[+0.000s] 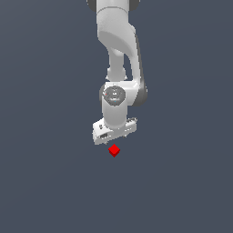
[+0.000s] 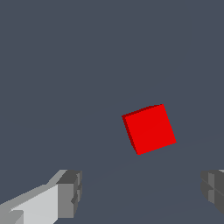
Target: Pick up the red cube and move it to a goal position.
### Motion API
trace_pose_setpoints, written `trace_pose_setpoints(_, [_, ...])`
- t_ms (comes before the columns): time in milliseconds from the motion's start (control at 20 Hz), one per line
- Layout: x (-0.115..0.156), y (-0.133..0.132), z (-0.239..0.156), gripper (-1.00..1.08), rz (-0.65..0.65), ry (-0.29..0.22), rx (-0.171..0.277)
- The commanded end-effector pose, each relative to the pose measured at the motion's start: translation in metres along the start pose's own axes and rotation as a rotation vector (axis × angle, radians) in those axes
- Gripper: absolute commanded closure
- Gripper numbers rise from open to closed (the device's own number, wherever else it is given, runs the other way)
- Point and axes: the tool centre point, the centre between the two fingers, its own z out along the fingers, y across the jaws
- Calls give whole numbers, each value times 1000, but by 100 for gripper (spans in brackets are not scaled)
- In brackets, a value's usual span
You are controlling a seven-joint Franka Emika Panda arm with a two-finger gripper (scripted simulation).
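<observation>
The red cube [image 1: 114, 150] lies on the dark grey floor just below the white gripper [image 1: 113, 139] in the exterior view. The arm comes down from the top of that view and the hand hangs over the cube without touching it. In the wrist view the red cube [image 2: 149, 129] sits turned at a slight angle, beyond the gripper [image 2: 140, 192] and not between the fingers. The two grey fingertips [image 2: 70, 192] stand far apart with nothing between them, so the gripper is open and empty.
The dark grey floor [image 1: 45, 182] fills both views with no other object on it. No goal marker shows in either view.
</observation>
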Motion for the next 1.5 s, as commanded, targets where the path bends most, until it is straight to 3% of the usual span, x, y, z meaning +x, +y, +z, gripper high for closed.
trace_pose_setpoints(0, [5, 5, 13, -92, -69, 1, 0])
trace_pose_setpoints(500, [23, 16, 52, -92, -268, 3, -1])
trace_pose_setpoints(950, [29, 18, 63, -92, -326, 3, -1])
trace_pose_setpoints(1000, [29, 18, 63, 108, -326, 3, -1])
trace_pose_setpoints(1450, [29, 18, 63, 108, -326, 3, -1])
